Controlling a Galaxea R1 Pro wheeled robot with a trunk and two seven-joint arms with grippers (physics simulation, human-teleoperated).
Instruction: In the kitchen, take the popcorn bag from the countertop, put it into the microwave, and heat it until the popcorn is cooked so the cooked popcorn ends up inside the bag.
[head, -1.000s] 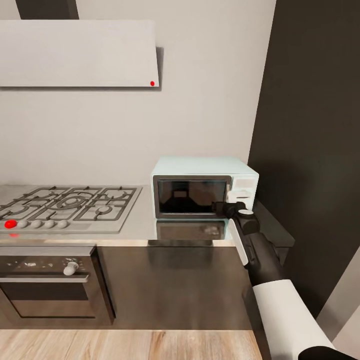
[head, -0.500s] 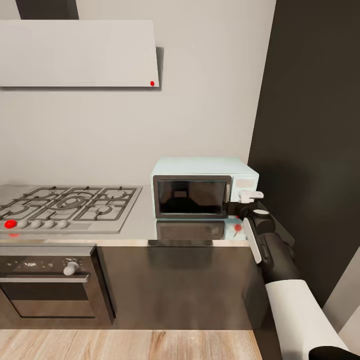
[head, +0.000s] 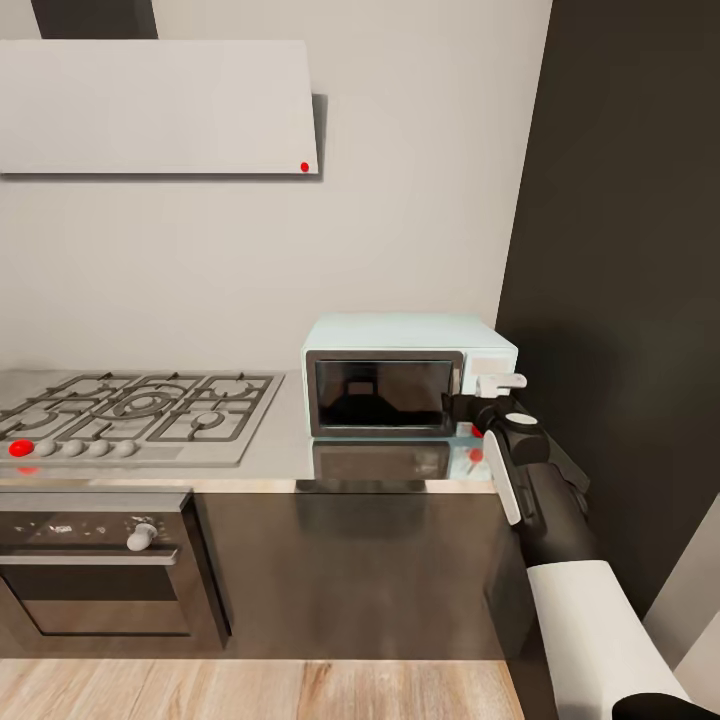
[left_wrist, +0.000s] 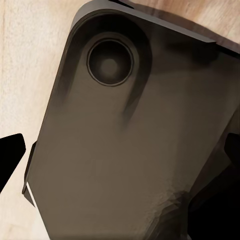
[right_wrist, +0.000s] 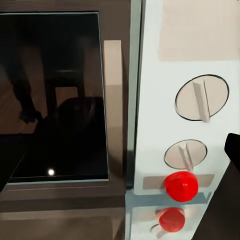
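Now your right gripper (head: 478, 408) sits just in front of microwave (head: 400, 360) control panel, near red button (right_wrist: 181, 185); fingers spread wide. Microwave door shut, on worktop (head: 280, 440), right of hob (head: 130, 410). Left gripper: cannot tell.

the microwave (head: 408, 375) stands on the worktop (head: 285, 445), at its right end, against the wall. the gas hob (head: 130, 412) lies to its left, and the built-in oven (head: 95, 570) sits below the hob. the right end effector (head: 478, 402) is just before the microwave's control panel (right_wrist: 185, 95), right of the door handle (right_wrist: 113, 105).
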